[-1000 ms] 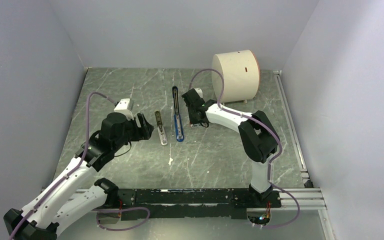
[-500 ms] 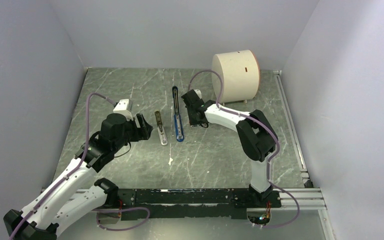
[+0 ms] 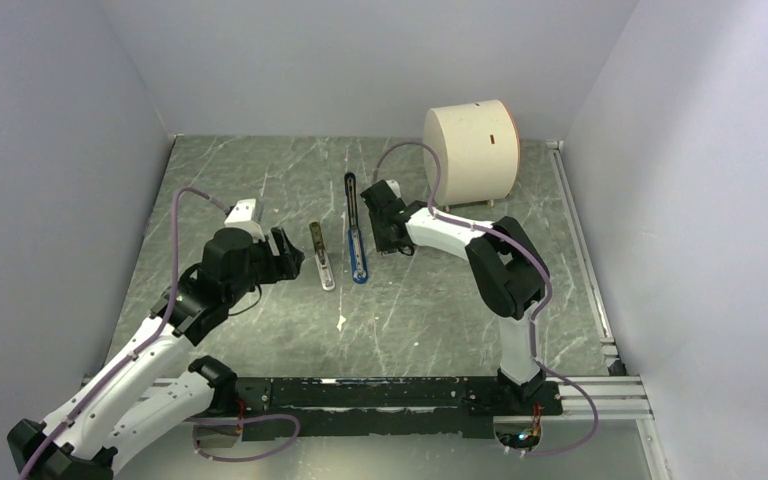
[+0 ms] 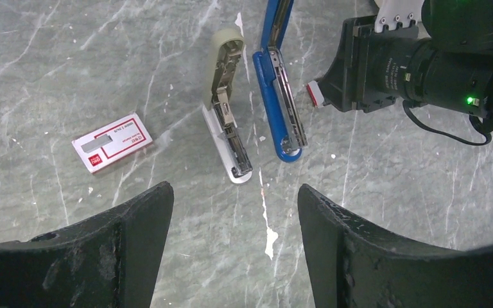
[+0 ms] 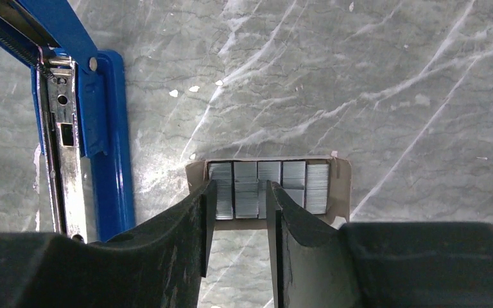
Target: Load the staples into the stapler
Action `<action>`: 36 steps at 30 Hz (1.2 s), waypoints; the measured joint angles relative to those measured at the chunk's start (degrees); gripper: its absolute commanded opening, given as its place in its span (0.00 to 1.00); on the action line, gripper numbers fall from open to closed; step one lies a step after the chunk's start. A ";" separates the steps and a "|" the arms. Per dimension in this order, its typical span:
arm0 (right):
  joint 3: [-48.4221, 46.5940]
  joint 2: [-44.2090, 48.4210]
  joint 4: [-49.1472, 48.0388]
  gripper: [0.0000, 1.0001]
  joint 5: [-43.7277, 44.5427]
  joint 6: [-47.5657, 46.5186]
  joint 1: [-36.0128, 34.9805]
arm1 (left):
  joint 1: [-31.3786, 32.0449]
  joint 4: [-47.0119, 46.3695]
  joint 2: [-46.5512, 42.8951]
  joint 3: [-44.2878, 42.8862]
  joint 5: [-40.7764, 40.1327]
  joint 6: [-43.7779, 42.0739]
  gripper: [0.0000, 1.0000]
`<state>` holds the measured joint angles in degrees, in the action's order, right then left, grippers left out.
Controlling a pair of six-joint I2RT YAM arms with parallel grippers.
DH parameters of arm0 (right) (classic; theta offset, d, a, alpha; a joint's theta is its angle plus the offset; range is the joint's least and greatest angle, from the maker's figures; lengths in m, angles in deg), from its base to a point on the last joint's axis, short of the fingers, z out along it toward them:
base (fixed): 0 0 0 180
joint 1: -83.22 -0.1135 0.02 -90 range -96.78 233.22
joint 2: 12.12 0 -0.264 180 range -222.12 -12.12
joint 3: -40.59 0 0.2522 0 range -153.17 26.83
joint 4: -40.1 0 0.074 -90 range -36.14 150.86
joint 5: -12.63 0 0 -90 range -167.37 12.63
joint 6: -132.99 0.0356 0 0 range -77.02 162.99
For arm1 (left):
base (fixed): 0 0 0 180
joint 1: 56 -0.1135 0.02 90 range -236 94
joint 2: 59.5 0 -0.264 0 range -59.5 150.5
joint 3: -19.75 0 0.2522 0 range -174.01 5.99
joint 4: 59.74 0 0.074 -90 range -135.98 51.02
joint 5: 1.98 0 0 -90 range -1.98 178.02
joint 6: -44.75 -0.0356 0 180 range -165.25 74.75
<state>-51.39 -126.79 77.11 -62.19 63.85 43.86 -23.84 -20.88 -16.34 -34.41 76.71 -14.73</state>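
Right gripper jaws a little apart, tips low over staples in a small card tray, straddling one strip; contact unclear. Stapler lies opened flat mid-table, just left of tray, blue arm pointing far. Second, silvery-grey stapler just left of it, apart. Left gripper spread wide, empty, hovering further left. Red-white box left of grey stapler

No lettering could be read. A red-bordered label was seen on the small white box lying left of the grey stapler, but its print was too small to be made out.
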 measured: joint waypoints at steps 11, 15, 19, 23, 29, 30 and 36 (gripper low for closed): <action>-0.48 -0.37 -0.24 0.30 -1.09 -0.13 0.31 | 0.00 0.11 -2.62 0.50 -3.98 1.22 0.76; -0.48 -0.37 -0.24 0.24 -1.01 -0.09 0.44 | 0.00 0.15 -3.19 0.52 -4.94 1.46 0.76; -0.48 -0.35 -0.24 0.21 -0.79 -0.07 0.44 | 0.00 0.24 -3.19 0.52 -5.33 1.68 0.76; -0.48 -0.33 -0.24 0.21 -0.57 -0.09 0.42 | 0.00 0.24 -3.19 0.52 -5.55 1.84 0.76; -0.20 0.70 -0.26 0.21 -0.28 -0.07 0.42 | 0.00 0.26 -3.19 0.52 -5.64 1.84 0.76; -0.04 1.22 -0.26 0.21 -0.31 -0.04 0.42 | 0.00 0.26 -3.21 0.52 -5.64 1.84 0.77; 1.55 6.16 -0.63 0.22 -0.70 0.59 0.44 | 0.00 0.28 -3.58 0.52 -5.64 1.86 0.77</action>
<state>-49.83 -120.63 76.47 -62.89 64.44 44.30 -23.84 -20.60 -19.93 -33.88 71.07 -12.87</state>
